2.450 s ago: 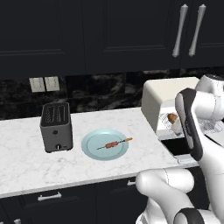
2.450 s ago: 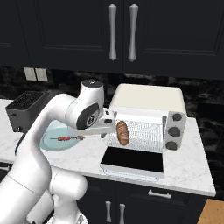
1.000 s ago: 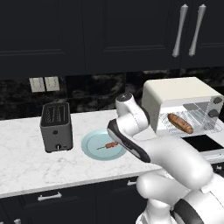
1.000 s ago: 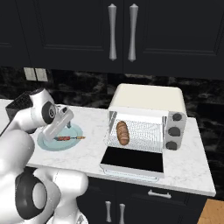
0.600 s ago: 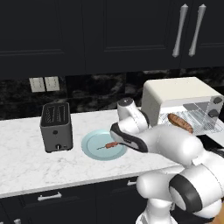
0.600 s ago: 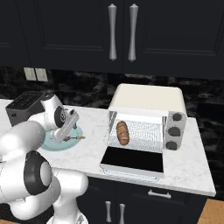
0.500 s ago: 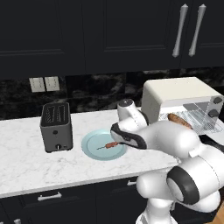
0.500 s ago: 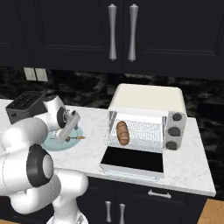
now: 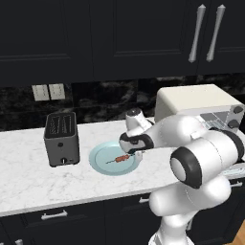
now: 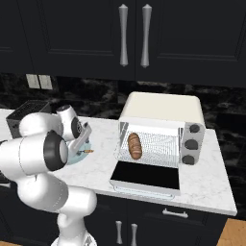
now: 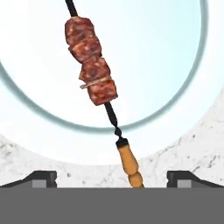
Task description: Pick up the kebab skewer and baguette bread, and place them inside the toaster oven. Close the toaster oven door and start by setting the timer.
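My fingers (image 11: 112,177) stand spread wide and hold nothing, their two dark tips rising at the lower left and lower right of the hand view with the kebab skewer (image 11: 98,89) running between them, its stick slanting from the top centre down to the bottom centre. In the left base view the skewer (image 9: 123,158) lies on the plate (image 9: 100,160) in the middle of the frame, on the tabletop (image 9: 28,179). The baguette bread (image 10: 135,145) already rests on the wire rack inside the toaster oven (image 10: 161,111), centre of the right base view, and the toaster oven door (image 10: 146,177) hangs open below it.

My worry is the grip. The skewer is a thin dark rod, twisted near its smooth yellowish handle, which sticks out past the plate's rim; the rest lies low on the glossy pale-blue plate. If I close too high, I think my tips will miss it; too low, and they may strike the plate or the tabletop and shove it. The lumpy reddish-brown meat chunks look uneven, so a pinch there could let the stick roll or tilt. A hold at the handle end could let the meat end sag.

The tabletop is white marble with grey speckles; the oven is cream-white and rounded.
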Controlling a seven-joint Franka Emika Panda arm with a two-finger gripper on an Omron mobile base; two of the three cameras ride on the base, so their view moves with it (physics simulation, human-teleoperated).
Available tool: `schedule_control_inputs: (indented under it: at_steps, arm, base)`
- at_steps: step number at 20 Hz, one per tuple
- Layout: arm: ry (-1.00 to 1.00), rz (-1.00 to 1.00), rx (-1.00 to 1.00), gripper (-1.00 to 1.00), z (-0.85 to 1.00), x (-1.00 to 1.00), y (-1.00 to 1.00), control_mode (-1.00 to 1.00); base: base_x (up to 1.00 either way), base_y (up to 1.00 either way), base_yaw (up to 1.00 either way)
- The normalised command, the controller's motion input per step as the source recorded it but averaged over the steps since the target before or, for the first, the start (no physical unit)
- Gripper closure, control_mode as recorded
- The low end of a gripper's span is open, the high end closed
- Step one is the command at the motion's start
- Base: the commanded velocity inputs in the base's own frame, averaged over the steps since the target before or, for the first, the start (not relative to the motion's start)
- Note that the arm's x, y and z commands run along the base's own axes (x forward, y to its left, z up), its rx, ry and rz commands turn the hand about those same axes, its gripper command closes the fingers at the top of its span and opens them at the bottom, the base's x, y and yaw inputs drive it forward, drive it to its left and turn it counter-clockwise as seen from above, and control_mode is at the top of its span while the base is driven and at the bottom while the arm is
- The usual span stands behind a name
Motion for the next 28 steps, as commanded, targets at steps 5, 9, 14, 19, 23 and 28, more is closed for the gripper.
schedule_control_inputs:
  at_steps: [5,9,14,19,23,28]
  arm:
    - [0.0,0.03,0.0,-1.0,-0.22,0.26,0.0,-1.0]
    - [0.0,0.02,0.0,-1.0,-0.3,0.16,0.0,-1.0]
    - [0.0,0.02,0.0,-1.0,-0.18,0.22,0.0,-1.0]
    - [0.0,0.02,0.0,-1.0,-0.14,0.16,0.0,-1.0]
    - [0.0,0.02,0.0,-1.0,-0.16,0.11,0.0,-1.0]
    - [0.0,0.01,0.0,-1.0,-0.04,0.02,0.0,-1.0]
  base:
    - [0.0,0.0,0.0]
    - [0.0,0.0,0.0]
    - [0.0,0.0,0.0]
    - [0.0,0.0,0.0]
    - [0.0,0.0,0.0]
    - [0.0,0.0,0.0]
